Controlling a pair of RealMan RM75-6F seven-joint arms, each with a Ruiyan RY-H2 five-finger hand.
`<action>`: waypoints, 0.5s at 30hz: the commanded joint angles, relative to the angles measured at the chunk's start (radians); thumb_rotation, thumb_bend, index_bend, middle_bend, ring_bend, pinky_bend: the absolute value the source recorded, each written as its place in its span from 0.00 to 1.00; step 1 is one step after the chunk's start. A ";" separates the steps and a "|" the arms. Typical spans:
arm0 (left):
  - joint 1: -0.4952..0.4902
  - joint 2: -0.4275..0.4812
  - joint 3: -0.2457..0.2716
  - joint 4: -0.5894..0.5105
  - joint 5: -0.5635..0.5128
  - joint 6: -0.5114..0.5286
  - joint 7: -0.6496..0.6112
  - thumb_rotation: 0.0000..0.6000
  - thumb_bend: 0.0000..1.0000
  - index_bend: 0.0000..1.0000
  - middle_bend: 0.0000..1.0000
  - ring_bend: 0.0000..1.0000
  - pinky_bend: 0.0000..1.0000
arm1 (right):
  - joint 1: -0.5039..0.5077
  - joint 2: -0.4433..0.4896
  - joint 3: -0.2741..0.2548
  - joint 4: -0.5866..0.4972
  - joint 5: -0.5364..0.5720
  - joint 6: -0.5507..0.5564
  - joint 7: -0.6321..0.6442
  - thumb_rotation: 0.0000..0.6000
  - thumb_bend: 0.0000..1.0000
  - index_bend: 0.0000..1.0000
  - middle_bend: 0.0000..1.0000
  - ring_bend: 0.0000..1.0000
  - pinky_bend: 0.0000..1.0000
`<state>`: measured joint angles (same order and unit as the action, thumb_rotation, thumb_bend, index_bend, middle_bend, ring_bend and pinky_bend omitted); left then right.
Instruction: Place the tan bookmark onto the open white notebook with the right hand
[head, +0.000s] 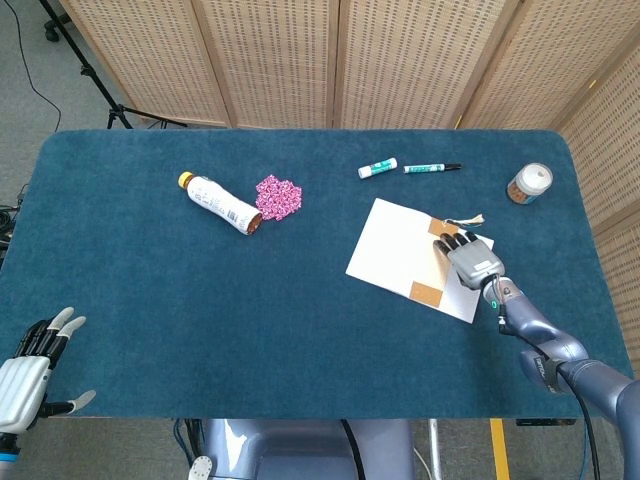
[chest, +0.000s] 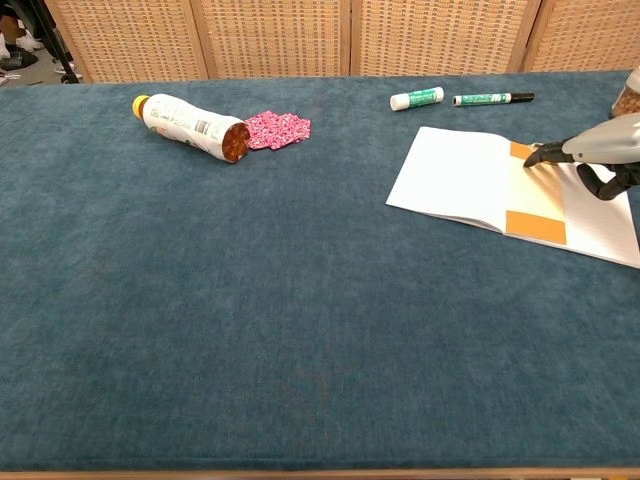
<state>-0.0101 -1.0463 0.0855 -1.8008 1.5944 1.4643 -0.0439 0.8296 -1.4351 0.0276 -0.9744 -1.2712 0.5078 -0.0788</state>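
The open white notebook lies right of the table's centre. Flat across its right page lies the tan bookmark, its tassel trailing off the far edge. My right hand hovers low over the bookmark's middle and far part, fingers stretched out, fingertips at the strip's far end; the thumb hangs apart underneath. The strip's middle is mostly in plain view. My left hand rests off the table's near left corner, fingers spread, holding nothing.
A lying bottle and a pink crumpled piece sit at the back left. A glue stick and a marker lie behind the notebook. A small jar stands at the far right. Wicker screens stand behind the table.
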 joint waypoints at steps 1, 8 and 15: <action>0.000 0.000 0.000 0.001 0.000 0.000 -0.001 1.00 0.00 0.00 0.00 0.00 0.00 | -0.001 0.000 0.000 -0.002 0.000 0.001 -0.002 1.00 1.00 0.00 0.00 0.00 0.06; 0.000 0.003 0.001 0.001 0.002 0.001 -0.007 1.00 0.00 0.00 0.00 0.00 0.00 | -0.006 0.000 0.002 -0.001 0.002 0.007 -0.005 1.00 1.00 0.00 0.00 0.00 0.06; -0.001 0.001 0.001 0.002 0.001 -0.003 -0.003 1.00 0.00 0.00 0.00 0.00 0.00 | -0.007 0.007 0.009 -0.002 -0.004 0.020 0.001 1.00 1.00 0.00 0.00 0.00 0.06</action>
<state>-0.0112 -1.0452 0.0869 -1.7990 1.5952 1.4610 -0.0468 0.8229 -1.4292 0.0361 -0.9760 -1.2746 0.5274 -0.0787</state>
